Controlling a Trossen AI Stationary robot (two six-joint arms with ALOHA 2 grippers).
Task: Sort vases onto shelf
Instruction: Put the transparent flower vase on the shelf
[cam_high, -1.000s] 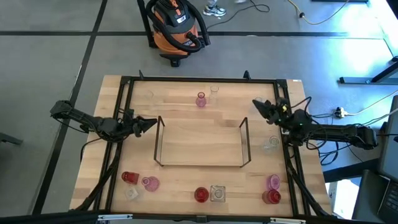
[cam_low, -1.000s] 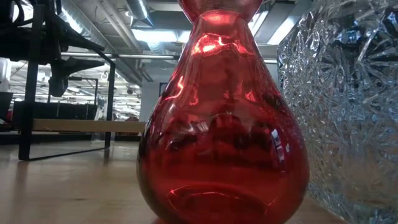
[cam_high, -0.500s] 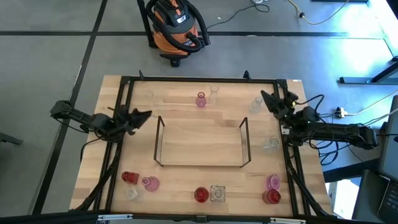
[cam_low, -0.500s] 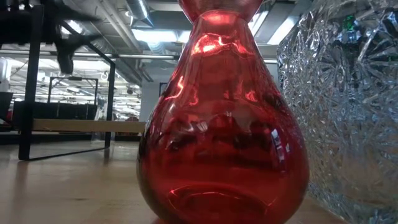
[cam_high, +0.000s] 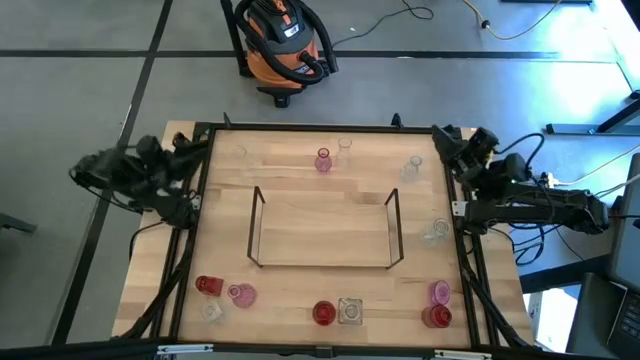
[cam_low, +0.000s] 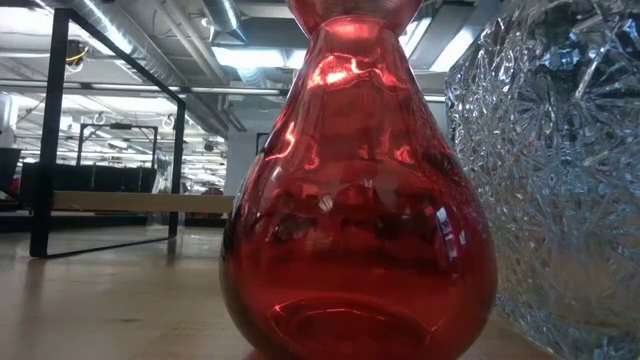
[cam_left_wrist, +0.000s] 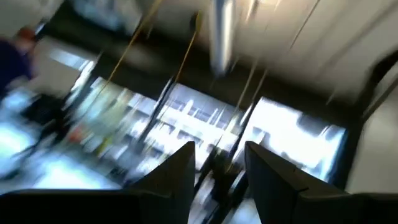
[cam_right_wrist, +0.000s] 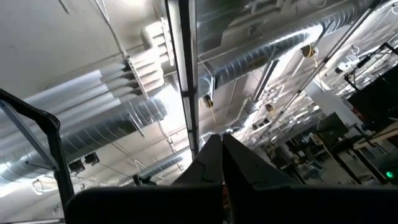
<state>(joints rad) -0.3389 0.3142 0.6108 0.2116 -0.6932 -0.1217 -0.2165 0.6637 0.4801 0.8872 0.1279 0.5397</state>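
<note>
The vases stand singly on the wooden table: a pink one (cam_high: 323, 160) and clear ones (cam_high: 412, 168) at the far side, and red (cam_high: 208, 285), pink (cam_high: 439, 292) and clear ones along the near edge. The wire shelf (cam_high: 325, 228) stands bare in the middle. The low view is filled by a red vase (cam_low: 360, 200) and a cut-glass jar (cam_low: 560, 150). My left gripper (cam_high: 188, 150) is at the table's far left corner, open and empty; its wrist view (cam_left_wrist: 219, 149) looks up at the ceiling. My right gripper (cam_high: 452, 143) is at the far right corner, shut and empty (cam_right_wrist: 222, 138).
A black frame (cam_high: 320, 128) edges the table. An orange shop vacuum (cam_high: 285, 45) stands on the floor beyond the far edge. A clear vase (cam_high: 436, 230) stands just right of the shelf, near my right arm.
Both arms have drawn back from beside the shelf. My left gripper has gone toward the table's far left corner and my right gripper toward the far right corner, both tipping up. No vase has moved.
</note>
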